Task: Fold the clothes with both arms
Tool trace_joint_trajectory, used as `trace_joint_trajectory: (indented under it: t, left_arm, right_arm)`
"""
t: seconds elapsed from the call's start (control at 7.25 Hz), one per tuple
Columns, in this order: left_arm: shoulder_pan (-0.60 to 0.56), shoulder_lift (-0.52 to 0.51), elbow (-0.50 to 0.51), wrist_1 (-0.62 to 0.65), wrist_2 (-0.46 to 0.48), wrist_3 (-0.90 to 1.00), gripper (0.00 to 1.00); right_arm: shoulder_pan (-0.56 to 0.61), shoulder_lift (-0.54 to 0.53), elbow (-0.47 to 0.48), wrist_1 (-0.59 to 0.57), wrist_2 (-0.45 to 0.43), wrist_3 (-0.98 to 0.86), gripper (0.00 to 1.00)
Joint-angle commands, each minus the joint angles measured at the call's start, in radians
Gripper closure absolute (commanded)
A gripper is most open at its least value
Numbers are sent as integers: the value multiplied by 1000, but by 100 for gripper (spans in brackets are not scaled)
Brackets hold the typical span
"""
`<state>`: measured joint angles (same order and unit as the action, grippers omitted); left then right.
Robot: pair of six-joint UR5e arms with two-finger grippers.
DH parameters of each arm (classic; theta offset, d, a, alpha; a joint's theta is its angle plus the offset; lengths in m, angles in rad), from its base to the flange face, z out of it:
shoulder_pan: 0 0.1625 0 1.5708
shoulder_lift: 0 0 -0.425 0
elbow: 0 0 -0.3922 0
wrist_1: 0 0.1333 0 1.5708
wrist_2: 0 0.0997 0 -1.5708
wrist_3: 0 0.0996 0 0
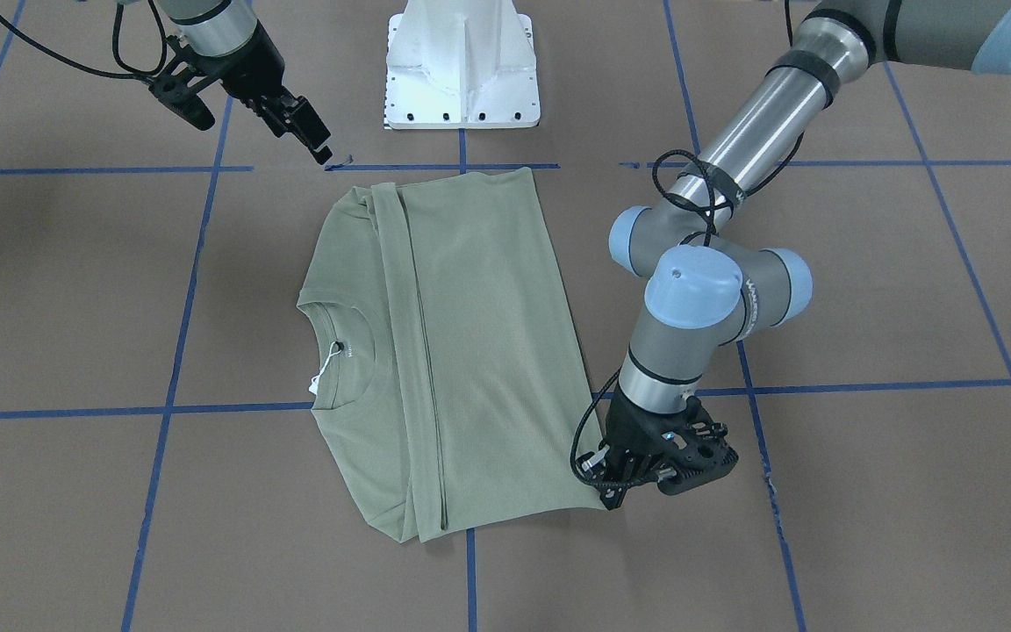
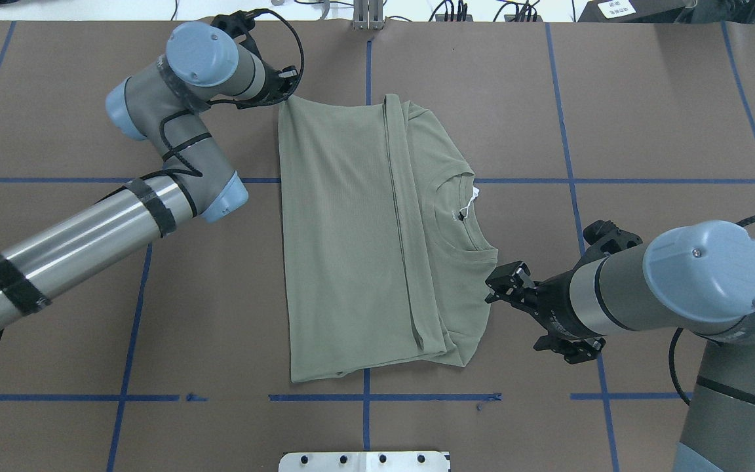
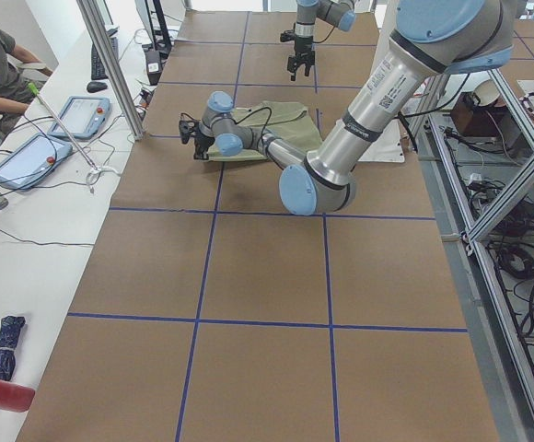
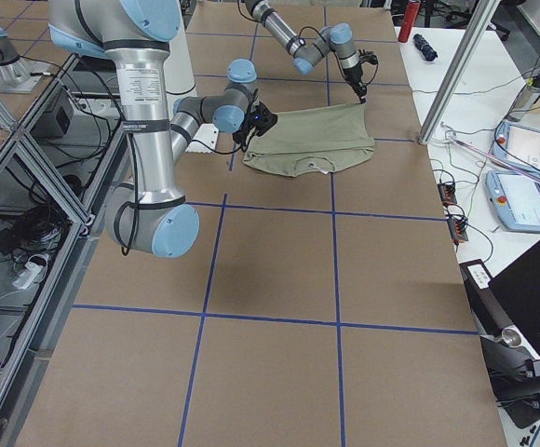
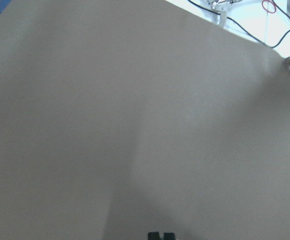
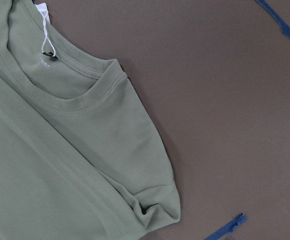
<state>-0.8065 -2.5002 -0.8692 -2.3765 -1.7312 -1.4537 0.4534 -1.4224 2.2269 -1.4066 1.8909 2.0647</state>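
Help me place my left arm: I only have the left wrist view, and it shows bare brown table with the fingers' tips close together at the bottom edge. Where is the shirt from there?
Observer: The left gripper is right at the far hem corner of the shirt, which lies flat on the table. I cannot tell whether it pinches any cloth.
Operator: And the other arm, is it on the shirt too?
Observer: No. The right gripper is beside the near shoulder, at the collar end, just outside the shirt's edge and not on the cloth.
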Motion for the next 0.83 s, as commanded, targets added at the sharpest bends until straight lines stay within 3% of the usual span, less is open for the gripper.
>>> trace_joint_trajectory:
  t: [0.0, 0.14, 0.28, 0.41, 0.69]
  left_arm:
    - [-13, -129, 208, -102, 15, 0, 100]
    - [-10, -135, 197, -102, 7, -5, 68]
    - [-4, -90, 106, -101, 4, -7, 46]
    - [6, 29, -80, -95, -10, -11, 46]
    - [16, 211, -316, -86, -121, -14, 46]
  right_arm:
    - [10, 0, -13, 0, -6, 0, 0]
    - [8, 3, -33, 2, -15, 0, 0]
    - [8, 57, -71, 5, -16, -12, 0]
    - [7, 142, -134, 2, -41, -15, 0]
    - [-45, 206, -196, -2, -88, -123, 0]
